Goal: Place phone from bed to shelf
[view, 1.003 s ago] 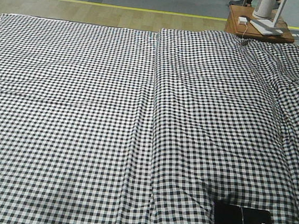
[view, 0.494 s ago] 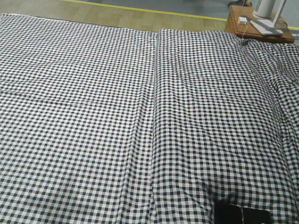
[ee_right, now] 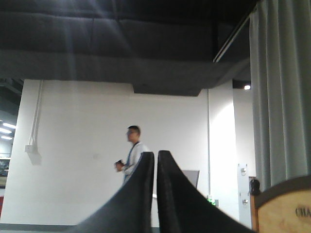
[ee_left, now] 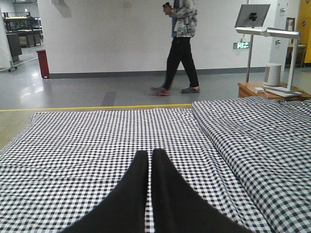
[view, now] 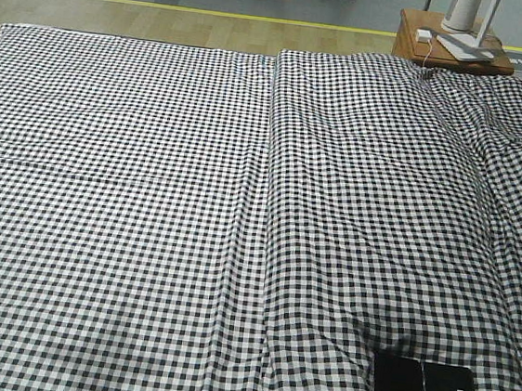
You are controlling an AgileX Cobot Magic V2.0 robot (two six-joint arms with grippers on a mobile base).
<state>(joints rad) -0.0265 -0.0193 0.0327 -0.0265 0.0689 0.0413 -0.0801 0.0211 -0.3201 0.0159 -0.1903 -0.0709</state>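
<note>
The phone [view: 424, 383] lies flat on the bed [view: 148, 202] near its front right corner, glossy black with a middle crease and a small white sticker. Neither gripper shows in the front-facing view. In the left wrist view my left gripper [ee_left: 150, 153] hovers low over the checked cloth [ee_left: 87, 141], its two black fingers nearly touching with nothing between them. In the right wrist view my right gripper [ee_right: 155, 154] points up at the room, fingers shut on nothing. The shelf is out of view.
A small brown side table [view: 449, 49] with a white lamp base stands beyond the bed's far right corner. A person [ee_left: 179, 46] walks across the grey floor behind the bed. A seam [view: 265, 205] runs down the bed's middle.
The person's feet beyond the bed have moved leftward along the floor. The phone and the cloth have not moved.
</note>
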